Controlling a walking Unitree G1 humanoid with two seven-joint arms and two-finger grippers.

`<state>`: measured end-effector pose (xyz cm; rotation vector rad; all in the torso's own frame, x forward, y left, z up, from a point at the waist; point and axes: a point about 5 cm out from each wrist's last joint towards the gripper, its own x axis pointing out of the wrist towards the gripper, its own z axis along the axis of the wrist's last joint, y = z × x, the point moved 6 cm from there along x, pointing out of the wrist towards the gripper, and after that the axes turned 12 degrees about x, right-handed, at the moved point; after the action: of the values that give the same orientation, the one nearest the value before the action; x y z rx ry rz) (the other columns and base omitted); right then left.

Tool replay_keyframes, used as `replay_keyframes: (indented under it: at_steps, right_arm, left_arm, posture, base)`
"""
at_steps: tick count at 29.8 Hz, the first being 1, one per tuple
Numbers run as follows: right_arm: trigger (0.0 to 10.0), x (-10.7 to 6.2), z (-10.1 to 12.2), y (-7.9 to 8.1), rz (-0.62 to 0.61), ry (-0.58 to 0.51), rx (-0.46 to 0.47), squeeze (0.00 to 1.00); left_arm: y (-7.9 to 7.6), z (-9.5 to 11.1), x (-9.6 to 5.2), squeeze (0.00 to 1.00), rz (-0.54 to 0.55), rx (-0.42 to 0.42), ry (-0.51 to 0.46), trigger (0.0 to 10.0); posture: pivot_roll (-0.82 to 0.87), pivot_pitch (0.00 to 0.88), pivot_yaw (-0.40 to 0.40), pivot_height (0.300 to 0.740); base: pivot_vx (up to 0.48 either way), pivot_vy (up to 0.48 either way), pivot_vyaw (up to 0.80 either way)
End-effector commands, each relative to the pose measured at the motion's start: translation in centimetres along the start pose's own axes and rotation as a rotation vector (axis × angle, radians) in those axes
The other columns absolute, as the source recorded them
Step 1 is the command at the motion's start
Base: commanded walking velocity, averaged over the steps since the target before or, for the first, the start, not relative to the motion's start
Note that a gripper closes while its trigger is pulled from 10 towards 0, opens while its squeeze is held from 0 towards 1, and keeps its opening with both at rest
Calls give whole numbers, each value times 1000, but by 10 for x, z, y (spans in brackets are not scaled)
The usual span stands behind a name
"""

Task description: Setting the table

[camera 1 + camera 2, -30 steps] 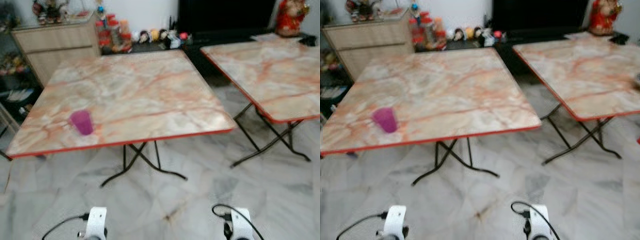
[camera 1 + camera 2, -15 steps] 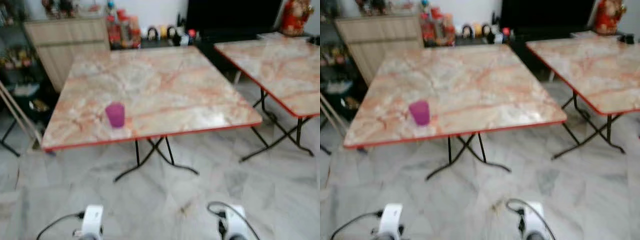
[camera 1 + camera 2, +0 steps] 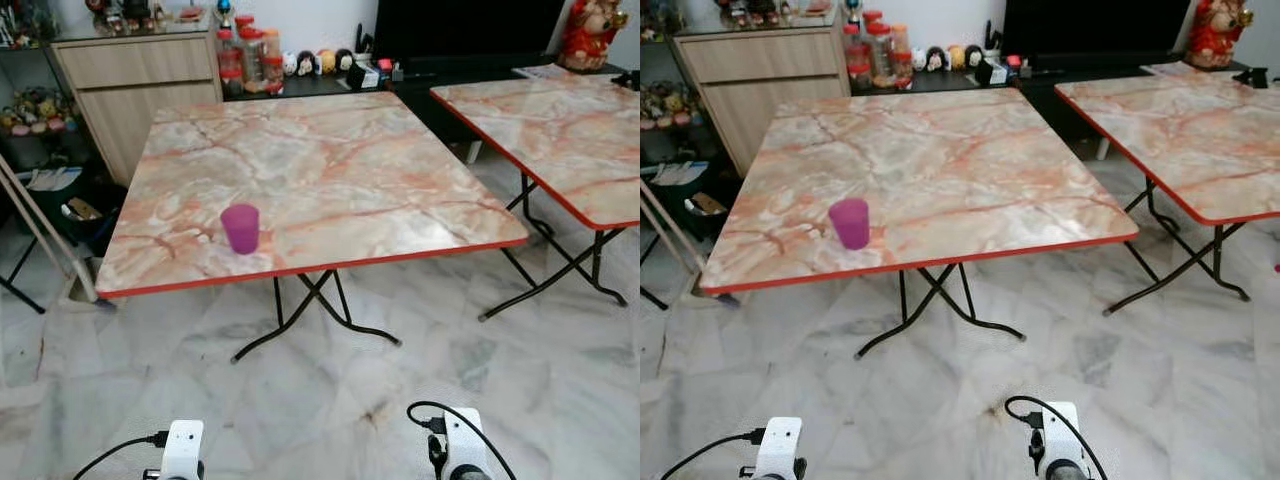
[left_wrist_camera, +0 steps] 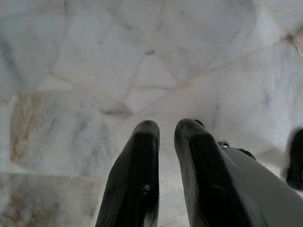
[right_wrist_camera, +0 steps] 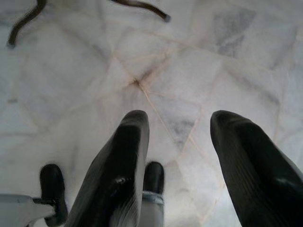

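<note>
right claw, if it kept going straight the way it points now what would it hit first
Most likely the marble floor. The right claw hangs open, pointing down at bare tiles, with nothing between. How far off the floor lies is unclear.

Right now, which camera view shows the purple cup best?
The left eye view: the purple cup stands sharp and whole near the table's front edge. The right eye view shows it equally whole; both wrist views look at the floor.
</note>
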<state>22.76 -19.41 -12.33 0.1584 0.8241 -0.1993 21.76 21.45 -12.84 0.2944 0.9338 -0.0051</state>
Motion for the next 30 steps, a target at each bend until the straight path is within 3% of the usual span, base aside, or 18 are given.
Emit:
replay_keyframes:
  at_steps: [1,16,21,28,30]
  right_arm:
    - [10000,0,-1,-1,1,6,28,0]
    - [10000,0,-2,5,29,9,-58,0]
    - [10000,0,-3,4,20,8,-49,0]
    - [10000,0,-2,5,29,8,-44,0]
    - [10000,0,-1,7,43,9,-78,0]
  left_arm:
    - [-1,7,1,0,-7,15,-15,10000]
    - [0,6,1,0,0,9,-9,10000]
    - [0,6,1,0,1,6,-9,10000]
    - [-1,6,1,0,0,2,-8,10000]
    - [-1,6,1,0,2,0,-7,10000]
  posture:
    - [48,0,5,728]
    - [53,0,4,728]
    - [54,0,2,728]
    - [53,0,-1,728]
    - [52,0,-2,728]
  base:
    - [341,0,-781]
    - [347,0,-104]
    - [349,0,720]
    - [349,0,0]
    - [0,0,800]
